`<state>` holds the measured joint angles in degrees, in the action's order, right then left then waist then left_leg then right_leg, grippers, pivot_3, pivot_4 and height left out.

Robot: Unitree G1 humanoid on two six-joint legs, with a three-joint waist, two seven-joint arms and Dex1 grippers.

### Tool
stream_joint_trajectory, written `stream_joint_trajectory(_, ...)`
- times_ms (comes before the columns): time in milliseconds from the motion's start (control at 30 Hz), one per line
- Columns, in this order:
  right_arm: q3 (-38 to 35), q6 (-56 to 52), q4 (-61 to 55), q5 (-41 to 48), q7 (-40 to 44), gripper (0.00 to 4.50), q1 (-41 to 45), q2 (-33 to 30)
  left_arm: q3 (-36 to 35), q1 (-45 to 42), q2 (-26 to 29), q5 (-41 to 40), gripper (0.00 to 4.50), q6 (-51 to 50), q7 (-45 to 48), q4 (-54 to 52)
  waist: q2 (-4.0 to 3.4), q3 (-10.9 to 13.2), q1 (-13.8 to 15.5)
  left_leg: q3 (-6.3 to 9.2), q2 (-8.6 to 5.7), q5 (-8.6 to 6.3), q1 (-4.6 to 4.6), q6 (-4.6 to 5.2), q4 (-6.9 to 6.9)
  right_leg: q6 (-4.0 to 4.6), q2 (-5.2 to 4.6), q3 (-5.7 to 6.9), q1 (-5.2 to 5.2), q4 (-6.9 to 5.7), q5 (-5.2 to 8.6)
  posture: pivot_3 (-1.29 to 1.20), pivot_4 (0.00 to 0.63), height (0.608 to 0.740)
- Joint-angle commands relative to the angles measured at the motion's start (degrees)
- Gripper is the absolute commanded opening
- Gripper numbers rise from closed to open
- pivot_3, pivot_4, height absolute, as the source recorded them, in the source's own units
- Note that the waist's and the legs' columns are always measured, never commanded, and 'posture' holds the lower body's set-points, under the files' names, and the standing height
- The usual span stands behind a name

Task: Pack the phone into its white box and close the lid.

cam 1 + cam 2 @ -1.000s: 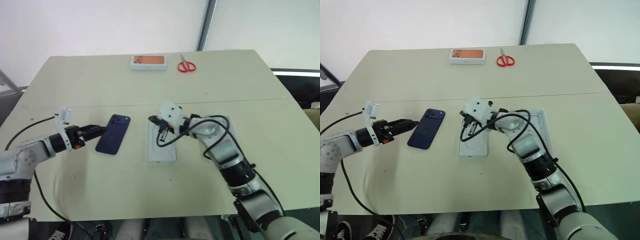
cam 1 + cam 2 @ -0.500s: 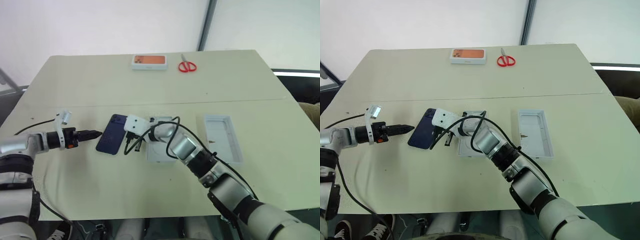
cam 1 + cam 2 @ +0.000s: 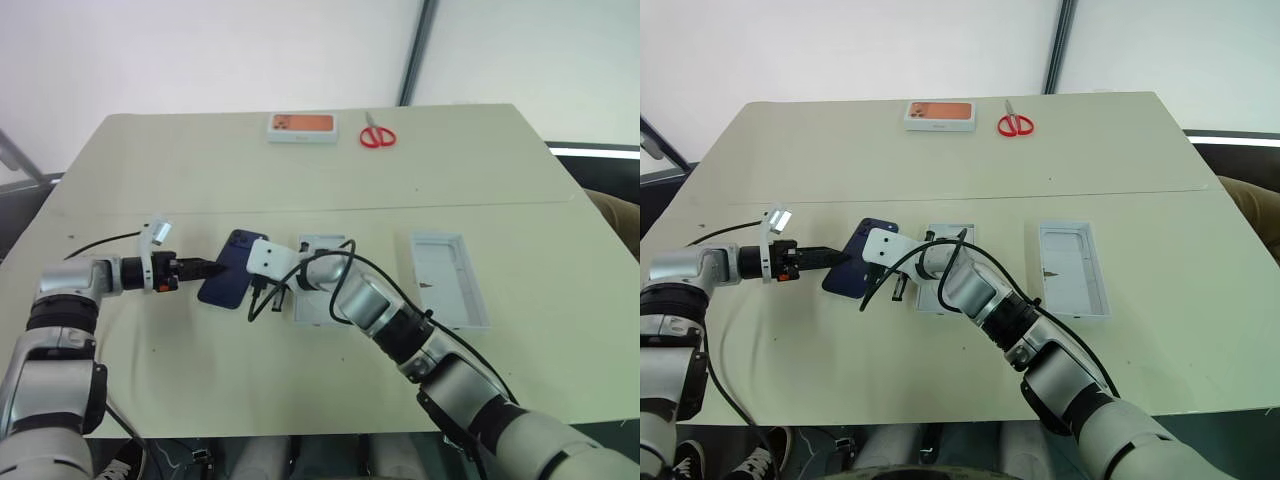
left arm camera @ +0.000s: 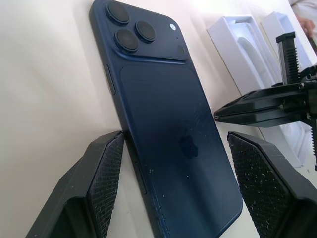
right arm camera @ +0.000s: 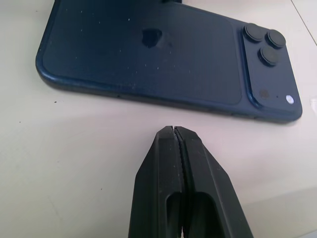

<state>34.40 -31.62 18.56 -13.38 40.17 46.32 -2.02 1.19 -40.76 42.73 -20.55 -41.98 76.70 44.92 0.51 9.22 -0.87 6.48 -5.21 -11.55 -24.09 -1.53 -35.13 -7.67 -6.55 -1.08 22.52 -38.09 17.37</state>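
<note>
We see the phone [image 3: 232, 268] lying back-up on the pale surface [image 3: 150, 170], its camera bump toward the far edge. Our left tool [image 3: 208, 269] reaches in from the left with its jaws wide, and in the left wrist view one pad [image 4: 106, 183] sits against the phone's long edge while the other stands apart over its far side; nothing is gripped yet. Our right tool [image 5: 174, 144] rests just beside the phone's opposite long edge with its jaws pressed together, holding nothing.

Just right of the phone lies the open white box [image 3: 322, 293], and well to the right its lid lies hollow side up.

We judge the main risk is the phone sliding: it is thin, glossy and flat, so the left pads may close on too little of its edges and skate over it. If the right tool pushes too hard, it could shove the phone off line or into the left tool. A weak pinch could drop it on the way to the box.
</note>
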Motion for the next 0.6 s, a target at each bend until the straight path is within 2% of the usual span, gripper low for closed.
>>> stream_joint_trajectory(33,0.00,0.27,-0.83,0.05,0.45,0.04,0.57,1.05,4.18,3.57,-2.96,1.70,3.53,-3.08,1.90,-1.35,0.00,-0.01,-0.01,0.00,0.00,0.00,0.00,0.01,0.00,0.00,0.00,0.00,0.00,0.00,0.00,0.00,0.150,0.740)
stream_joint_trajectory(233,-0.29,0.62,-0.39,-0.20,0.12,0.04,0.50,0.97,4.11,5.56,-4.53,0.47,3.53,-7.19,2.18,-5.29,-0.11,-0.18,-0.13,0.00,0.00,-0.02,0.09,0.03,0.02,0.00,-0.01,-0.01,-0.07,0.00,0.00,0.00,0.150,0.740)
stream_joint_trajectory(333,-0.56,0.82,-0.30,-0.19,0.65,0.04,0.67,0.66,3.25,4.45,-5.69,0.86,3.53,-9.25,-0.08,-3.79,-0.20,-0.27,-0.02,0.00,-0.01,-0.03,0.14,0.04,0.03,0.00,-0.01,0.00,-0.12,0.01,0.00,0.00,0.150,0.740)
stream_joint_trajectory(467,-0.83,1.44,0.69,-0.65,0.15,0.04,1.07,0.85,2.64,2.68,-6.04,2.26,3.53,-7.81,-2.40,-4.31,-0.25,-0.36,0.27,0.01,-0.04,-0.04,0.34,0.05,0.03,-0.01,-0.04,0.00,-0.34,0.01,0.01,0.00,0.150,0.740)
stream_joint_trajectory(600,-1.02,1.79,0.58,-0.87,0.16,0.04,0.70,0.94,-0.95,0.06,-6.43,-2.26,3.53,-17.08,-1.28,-4.40,-0.26,-0.38,0.22,0.04,-0.05,-0.02,0.35,0.03,0.01,-0.01,-0.03,0.02,-0.36,0.01,0.01,0.00,0.150,0.740)
